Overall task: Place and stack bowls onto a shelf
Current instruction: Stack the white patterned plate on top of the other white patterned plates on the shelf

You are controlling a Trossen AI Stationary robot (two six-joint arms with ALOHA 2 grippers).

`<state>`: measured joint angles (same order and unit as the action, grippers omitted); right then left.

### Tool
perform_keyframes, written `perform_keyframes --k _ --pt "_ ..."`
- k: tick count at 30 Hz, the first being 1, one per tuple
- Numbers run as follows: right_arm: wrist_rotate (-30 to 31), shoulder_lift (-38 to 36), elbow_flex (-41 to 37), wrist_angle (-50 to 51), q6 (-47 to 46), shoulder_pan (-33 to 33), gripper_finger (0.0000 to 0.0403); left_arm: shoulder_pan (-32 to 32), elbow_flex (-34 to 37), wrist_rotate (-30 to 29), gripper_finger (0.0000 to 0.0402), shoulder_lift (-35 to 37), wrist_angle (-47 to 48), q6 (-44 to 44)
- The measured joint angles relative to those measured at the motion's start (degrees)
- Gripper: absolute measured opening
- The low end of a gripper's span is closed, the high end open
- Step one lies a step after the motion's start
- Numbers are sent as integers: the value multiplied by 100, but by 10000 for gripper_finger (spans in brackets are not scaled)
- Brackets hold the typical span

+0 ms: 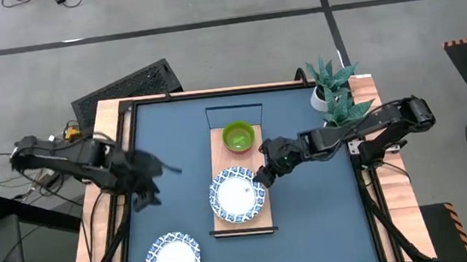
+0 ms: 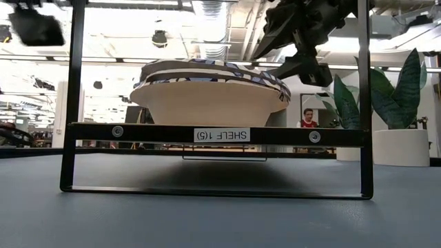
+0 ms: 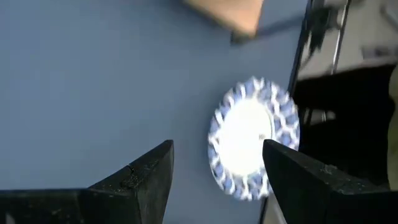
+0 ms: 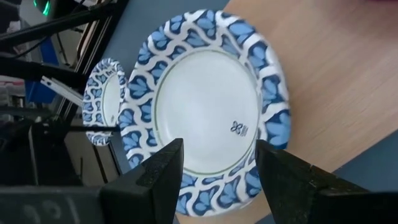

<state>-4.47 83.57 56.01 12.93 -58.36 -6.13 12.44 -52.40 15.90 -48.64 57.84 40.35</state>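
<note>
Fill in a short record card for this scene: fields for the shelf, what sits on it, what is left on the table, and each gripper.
shelf: wooden board mid-table
on shelf: green bowl at far end; patterned dish at near end
on table: second patterned dish, near left corner
right gripper: open, above the shelf dish's edge
left gripper: open, over bare table left of the shelf
plant pot: far right corner

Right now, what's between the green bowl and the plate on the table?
High view: the patterned dish on the wooden shelf, between green bowl and table dish.
</note>
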Motion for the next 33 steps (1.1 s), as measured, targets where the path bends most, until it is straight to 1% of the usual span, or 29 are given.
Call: perform_keyframes --k 3,5,7,11,18,22,27,33 --pt "5 0 0 -1 -8 -88 223 576 359 -19 230 4 -120 326" --pt "83 0 0 -2 -10 -155 223 926 576 -188 230 4 -257 522" --pt "147 0 0 0 -10 -197 223 1209 797 -403 230 3 -466 713" --pt "155 0 0 4 -18 -219 223 1659 1238 -459 230 -1 -1113 1056" --pt "155 0 0 11 -21 -210 223 2120 1953 -476 230 -3 -2112 1862" --pt "155 0 0 11 -21 -210 223 2404 2311 -609 230 -12 -3001 2323" --pt "155 0 0 13 -19 -210 223 2681 2552 -945 230 -12 -3276 2685" --pt "151 0 0 22 -36 -219 223 2925 2750 -1131 230 -24 -3357 2769"
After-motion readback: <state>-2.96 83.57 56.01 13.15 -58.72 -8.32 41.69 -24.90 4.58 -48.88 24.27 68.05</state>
